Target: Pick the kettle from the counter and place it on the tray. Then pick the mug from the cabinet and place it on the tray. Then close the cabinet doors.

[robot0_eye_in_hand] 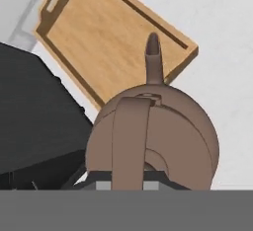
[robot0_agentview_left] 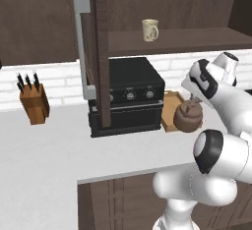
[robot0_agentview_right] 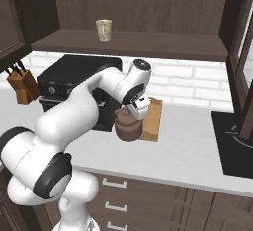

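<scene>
Kettle [robot0_eye_in_hand: 153, 141] gripped by handle in gripper [robot0_agentview_right: 134, 107], beside tray [robot0_eye_in_hand: 108, 37], not yet on it | mug [robot0_agentview_left: 150, 29] on cabinet [robot0_agentview_right: 133, 45] shelf, still to fetch | cabinet doors [robot0_agentview_left: 96, 52] open, still to close

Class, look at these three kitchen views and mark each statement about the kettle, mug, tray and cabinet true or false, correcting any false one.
1. The mug stands on the cabinet shelf. True.
2. The kettle sits fully inside the tray. False: the hand view shows it beside the tray's edge, its spout over the rim.
3. The tool is at the kettle's handle. True.
4. The tray carries the mug. False: it is bare.
5. The knife block stands right of the oven. False: left.
</scene>
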Robot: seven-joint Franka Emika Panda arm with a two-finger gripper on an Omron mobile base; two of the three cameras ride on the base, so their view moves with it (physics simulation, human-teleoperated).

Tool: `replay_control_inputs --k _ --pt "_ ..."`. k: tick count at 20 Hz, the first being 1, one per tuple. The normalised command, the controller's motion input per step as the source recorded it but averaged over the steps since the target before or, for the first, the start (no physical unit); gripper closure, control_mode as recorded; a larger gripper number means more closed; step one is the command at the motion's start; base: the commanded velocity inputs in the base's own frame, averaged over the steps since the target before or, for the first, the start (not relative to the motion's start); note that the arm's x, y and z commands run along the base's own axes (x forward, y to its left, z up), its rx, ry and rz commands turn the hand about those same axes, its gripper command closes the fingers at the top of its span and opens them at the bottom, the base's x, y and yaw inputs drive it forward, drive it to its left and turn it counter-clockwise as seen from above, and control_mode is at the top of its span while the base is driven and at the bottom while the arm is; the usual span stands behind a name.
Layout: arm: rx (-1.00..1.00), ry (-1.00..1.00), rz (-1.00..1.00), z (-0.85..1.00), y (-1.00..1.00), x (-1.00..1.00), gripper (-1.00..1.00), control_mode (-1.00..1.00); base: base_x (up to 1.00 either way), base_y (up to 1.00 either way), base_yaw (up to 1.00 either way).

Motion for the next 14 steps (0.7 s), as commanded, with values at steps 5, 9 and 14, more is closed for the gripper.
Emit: replay_control_inputs --k 5,9,14 --pt "-0.01 -0.34 0.18 0.28 0.0 0.31 1.0 -1.0 0.0 0.0 0.0" --pt "0.0 -0.19 0.11 0.0 0.0 0.48 1.0 -1.0 0.0 0.0 0.0" --pt "0.0 -0.13 0.01 -0.05 -0.12 0.71 1.0 -1.0 0.0 0.0 0.0"
